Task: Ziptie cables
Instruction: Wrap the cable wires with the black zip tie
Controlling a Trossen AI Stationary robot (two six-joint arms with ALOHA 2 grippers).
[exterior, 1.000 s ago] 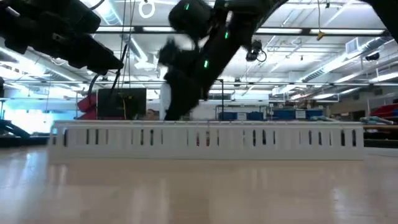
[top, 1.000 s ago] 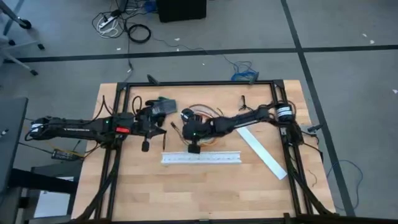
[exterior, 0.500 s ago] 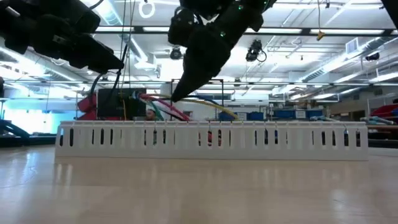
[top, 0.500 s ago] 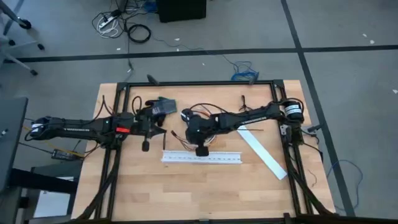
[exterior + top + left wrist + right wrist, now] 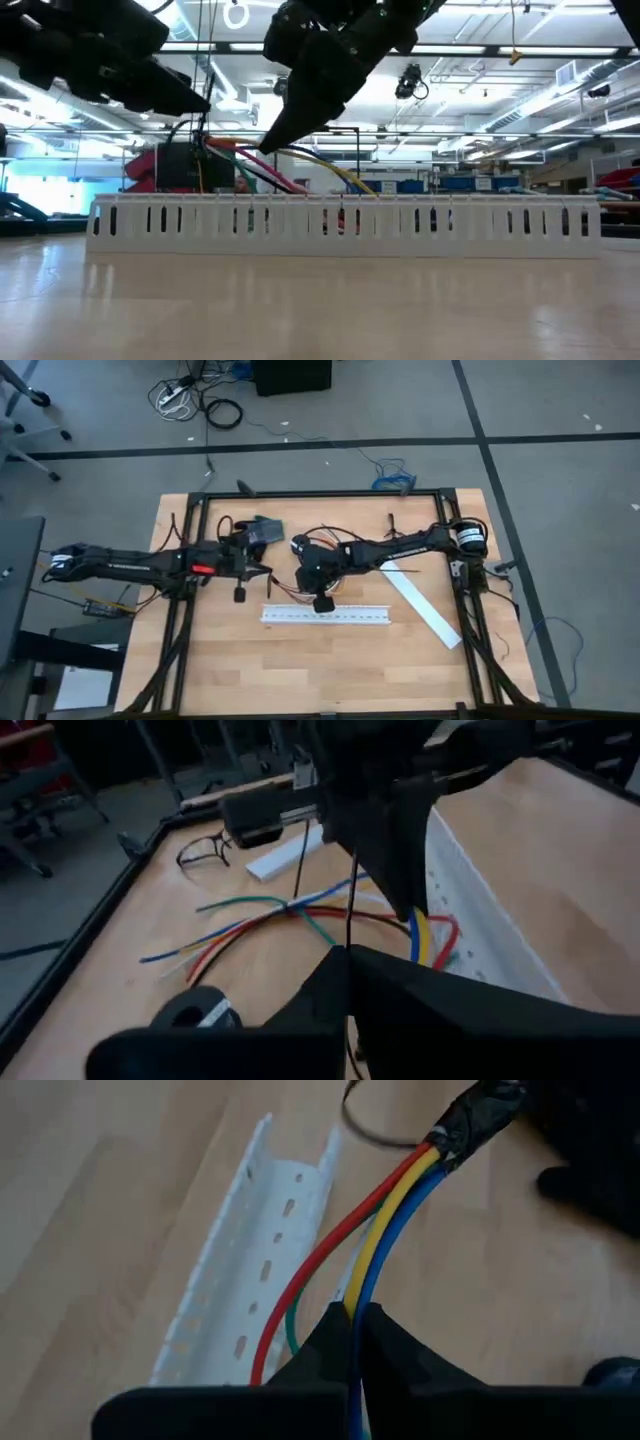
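Note:
The cables (image 5: 372, 1240), a bunch of red, yellow, blue and green wires, lie on the table behind the white slotted channel (image 5: 328, 615). My right gripper (image 5: 322, 603) is shut on them just behind that channel, and its tip shows in the low view (image 5: 268, 148). The bunch ends in a black wrapped tip (image 5: 478, 1110). The cables' other ends (image 5: 200, 952) fan out on the wood. To the left of the right gripper, above the table, my left gripper (image 5: 240, 595) is shut on the ziptie (image 5: 350, 905), a thin black strap. My left gripper pinches the ziptie's near end (image 5: 349, 942) between its two shut fingers. The strap runs straight on past the fingertips, clear of the table. My right gripper pinches the red, yellow and blue wires (image 5: 354, 1298) together between its two fingers, slanting down from above. The held stretch is lifted above the channel's top, and the wires (image 5: 330, 170) slope down from it behind the channel.
A flat white strip (image 5: 420, 604) lies aslant right of the channel. A dark grey block (image 5: 264, 531) sits at the far left and a pair of black-framed glasses (image 5: 392, 520) at the far middle. Black frame rails (image 5: 320, 494) edge the table. A black ring (image 5: 195, 1010) lies near the left gripper.
My right gripper has risen from behind the channel, lifting the held part of the cables above the channel's top while their other ends stay on the table. My left gripper has shifted a little toward the table's right edge.

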